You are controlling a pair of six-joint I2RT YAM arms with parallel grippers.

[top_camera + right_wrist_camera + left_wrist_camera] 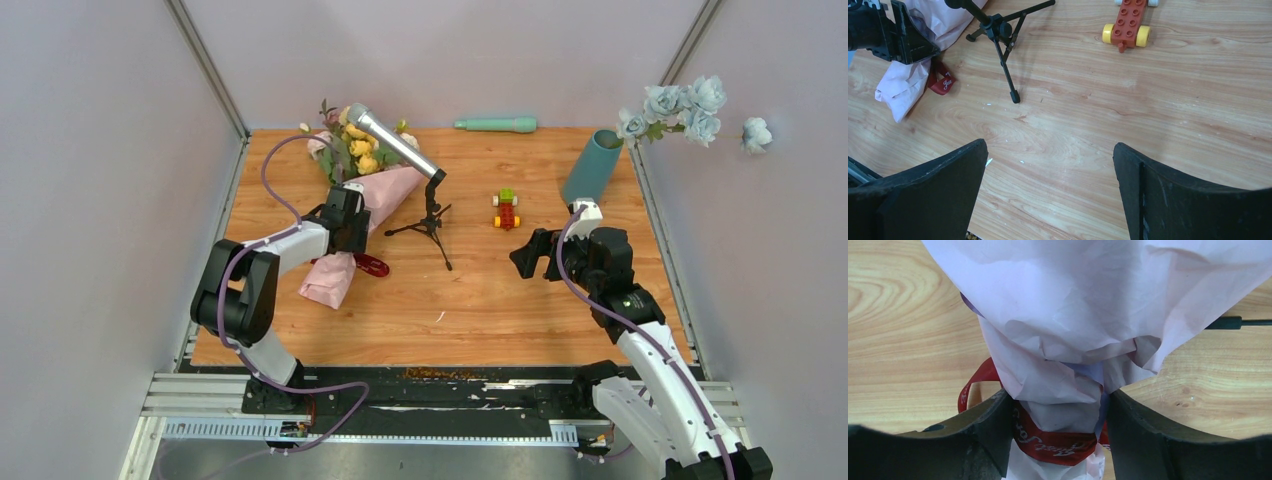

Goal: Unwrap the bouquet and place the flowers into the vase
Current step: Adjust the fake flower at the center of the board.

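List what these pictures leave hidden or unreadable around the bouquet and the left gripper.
1. Flower stems: hidden inside the paper wrap in every view.
2. Ribbon lettering, left wrist view: curves round the neck, unreadable.
3. Left gripper: whether its fingers press the wrap is unclear; top view, its own body covers them.
4. Bouquet blooms, top view: partly behind the microphone.

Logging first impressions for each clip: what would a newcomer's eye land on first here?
The pink-wrapped bouquet lies left of centre on the table, the left gripper straddling its ribboned neck. A silver microphone on a tripod stands beside it, mid-table. At the far right stands the teal vase, pale blue flowers at its mouth.
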